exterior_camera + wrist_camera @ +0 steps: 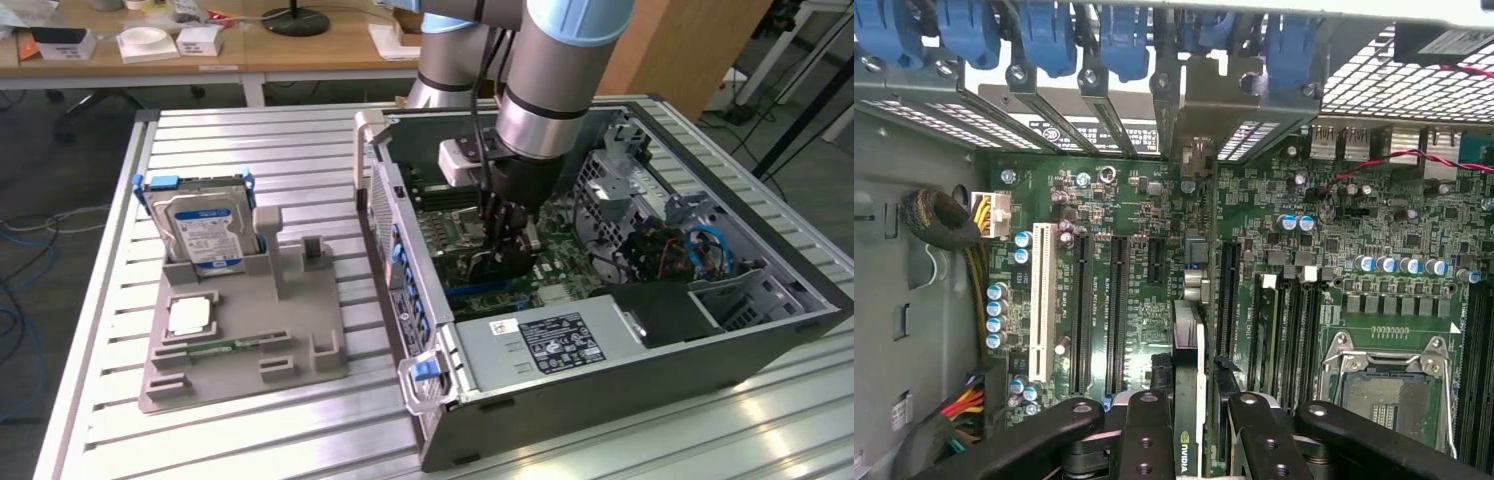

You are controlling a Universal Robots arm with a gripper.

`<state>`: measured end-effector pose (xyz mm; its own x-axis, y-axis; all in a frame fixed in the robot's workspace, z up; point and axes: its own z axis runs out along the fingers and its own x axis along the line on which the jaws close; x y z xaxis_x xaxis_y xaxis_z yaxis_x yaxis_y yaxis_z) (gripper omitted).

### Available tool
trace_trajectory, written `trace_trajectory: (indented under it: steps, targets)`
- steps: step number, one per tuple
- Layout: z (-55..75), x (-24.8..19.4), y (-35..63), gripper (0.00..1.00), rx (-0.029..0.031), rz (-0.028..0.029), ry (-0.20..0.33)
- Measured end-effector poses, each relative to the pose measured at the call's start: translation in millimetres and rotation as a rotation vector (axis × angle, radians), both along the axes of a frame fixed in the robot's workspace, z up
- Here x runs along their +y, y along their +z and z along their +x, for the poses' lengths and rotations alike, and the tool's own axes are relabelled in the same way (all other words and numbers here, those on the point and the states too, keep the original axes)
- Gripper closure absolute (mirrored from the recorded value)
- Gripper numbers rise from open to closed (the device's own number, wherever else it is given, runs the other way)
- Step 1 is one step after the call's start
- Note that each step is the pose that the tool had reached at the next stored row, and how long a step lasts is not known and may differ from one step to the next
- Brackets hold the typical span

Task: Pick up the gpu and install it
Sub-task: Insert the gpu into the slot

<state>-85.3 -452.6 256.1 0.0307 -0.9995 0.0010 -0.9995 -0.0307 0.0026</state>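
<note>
One gpu (1189,400) (edge-on), clamped in tool (1192,425)

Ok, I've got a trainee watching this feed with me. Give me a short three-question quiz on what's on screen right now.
1. True or false: the gripper is inside the open computer case.
2. What is clamped between the gripper fingers in the wrist view?
A. the silver hard drive
B. the gpu
C. the green memory stick
3. Where does the hard drive sit in the exterior view?

Key
1. True: it hangs low over the motherboard.
2. B: the thin card stands on edge between the fingers, above the expansion slots.
3. Upright in the grey holder, on the table to the exterior view's left of the case.
</note>
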Motion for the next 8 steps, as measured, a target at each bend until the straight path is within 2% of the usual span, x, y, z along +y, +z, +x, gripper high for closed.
trace_trajectory:
  steps: [8]
  targets:
    - [-0.1,-0.3,-0.2,0.74,-0.0001,0.0003,-0.006]
